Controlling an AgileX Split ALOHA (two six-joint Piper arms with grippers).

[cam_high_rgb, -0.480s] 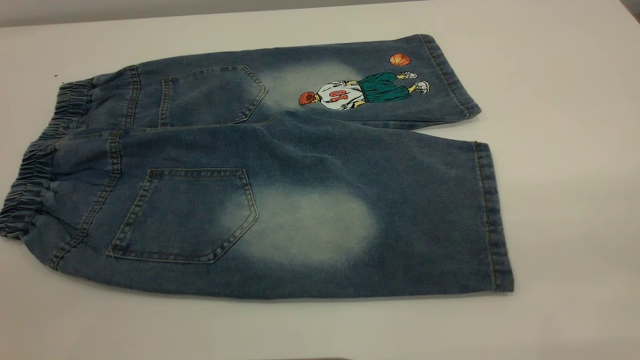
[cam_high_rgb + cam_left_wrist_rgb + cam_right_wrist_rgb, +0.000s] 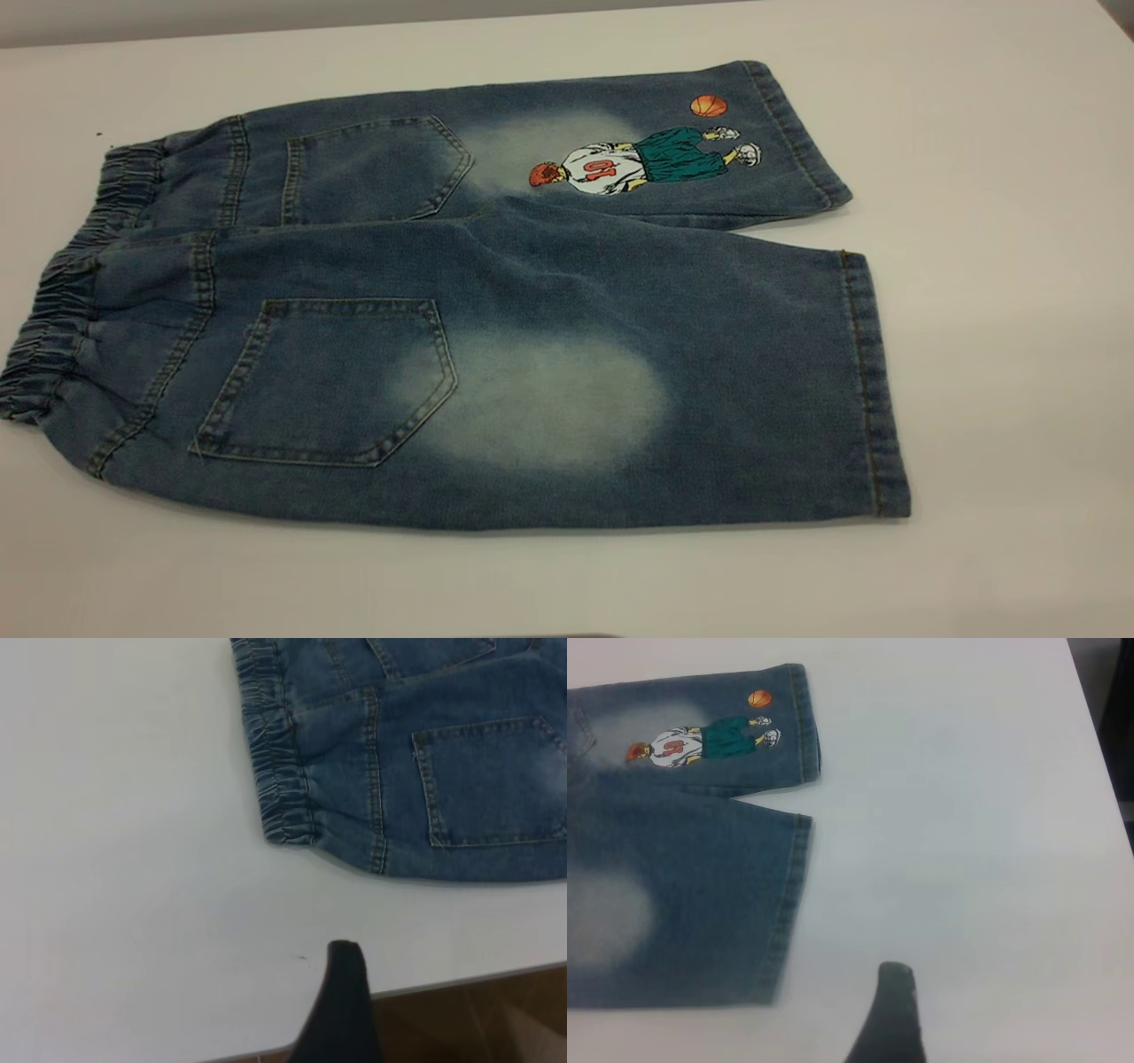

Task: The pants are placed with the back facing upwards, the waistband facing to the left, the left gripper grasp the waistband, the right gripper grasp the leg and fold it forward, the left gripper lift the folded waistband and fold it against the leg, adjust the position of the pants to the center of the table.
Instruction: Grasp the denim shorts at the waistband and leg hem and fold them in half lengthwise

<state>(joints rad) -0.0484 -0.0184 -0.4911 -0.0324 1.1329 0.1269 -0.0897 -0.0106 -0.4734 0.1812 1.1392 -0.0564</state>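
Observation:
The pants (image 2: 496,266) lie flat on the table (image 2: 992,354), back up, two pockets showing. The elastic waistband (image 2: 62,292) points left. The plain leg (image 2: 549,399) with the pale patch is nearest the camera; the printed leg (image 2: 638,159) lies behind it. Neither gripper shows in the exterior view. In the left wrist view the left gripper (image 2: 439,992) hovers over the table's edge, short of the waistband (image 2: 279,771), with only one black finger (image 2: 344,992) in frame. The right gripper (image 2: 967,997) hangs over bare table beyond the leg's hem (image 2: 788,904), also showing one finger (image 2: 890,1010). Nothing is held.
The table edge (image 2: 461,981) runs close under the left gripper, with brown floor beyond it. Bare white tabletop surrounds the pants on every side, widest to the right. A dark object (image 2: 1121,744) stands past the table's far right edge.

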